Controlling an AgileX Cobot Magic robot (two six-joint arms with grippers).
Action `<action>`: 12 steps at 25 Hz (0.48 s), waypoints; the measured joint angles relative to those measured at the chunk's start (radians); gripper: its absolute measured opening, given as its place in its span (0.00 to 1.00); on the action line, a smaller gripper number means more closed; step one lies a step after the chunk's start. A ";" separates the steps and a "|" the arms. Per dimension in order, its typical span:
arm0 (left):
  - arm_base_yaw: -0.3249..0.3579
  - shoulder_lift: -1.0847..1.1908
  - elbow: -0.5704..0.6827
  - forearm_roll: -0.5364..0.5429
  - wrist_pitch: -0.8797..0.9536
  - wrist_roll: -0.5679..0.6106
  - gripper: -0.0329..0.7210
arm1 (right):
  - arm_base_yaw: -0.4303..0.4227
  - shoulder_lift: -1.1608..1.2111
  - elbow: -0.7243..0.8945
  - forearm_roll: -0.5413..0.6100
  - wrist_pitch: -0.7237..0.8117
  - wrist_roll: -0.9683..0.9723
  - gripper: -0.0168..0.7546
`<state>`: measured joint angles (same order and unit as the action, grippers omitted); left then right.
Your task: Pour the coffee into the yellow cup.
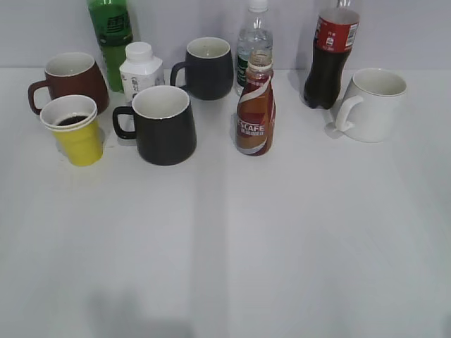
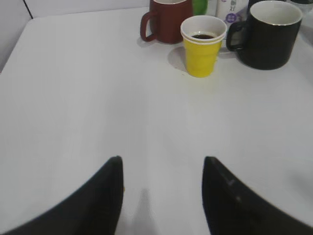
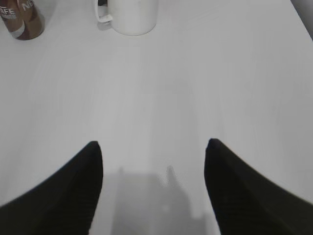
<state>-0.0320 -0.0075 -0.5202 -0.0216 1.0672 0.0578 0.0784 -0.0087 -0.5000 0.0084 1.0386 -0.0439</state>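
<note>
The coffee bottle (image 1: 255, 105) stands upright and uncapped at the table's middle back, with its swirl label facing me; its base also shows in the right wrist view (image 3: 22, 19). The yellow cup (image 1: 76, 129) stands at the left with dark liquid inside, and it also shows in the left wrist view (image 2: 202, 45). My left gripper (image 2: 163, 164) is open and empty over bare table, well short of the cup. My right gripper (image 3: 152, 147) is open and empty over bare table, short of the white mug. Neither gripper shows in the exterior view.
A dark-red mug (image 1: 70, 79) stands behind the yellow cup. Two black mugs (image 1: 163, 124) (image 1: 206, 67), a white pill bottle (image 1: 141, 69), a green bottle (image 1: 110, 35), a clear water bottle (image 1: 254, 32), a cola bottle (image 1: 330, 56) and a white mug (image 1: 372, 104) line the back.
</note>
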 joint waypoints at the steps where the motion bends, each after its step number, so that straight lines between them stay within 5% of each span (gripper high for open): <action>1: 0.002 0.000 0.000 0.000 0.000 0.000 0.57 | 0.000 0.000 0.000 0.000 0.000 0.000 0.66; 12: 0.003 0.000 0.000 0.000 0.000 0.000 0.48 | -0.001 0.000 0.000 0.000 0.000 0.000 0.66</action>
<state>-0.0287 -0.0075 -0.5202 -0.0216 1.0672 0.0578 0.0776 -0.0087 -0.5000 0.0084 1.0386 -0.0439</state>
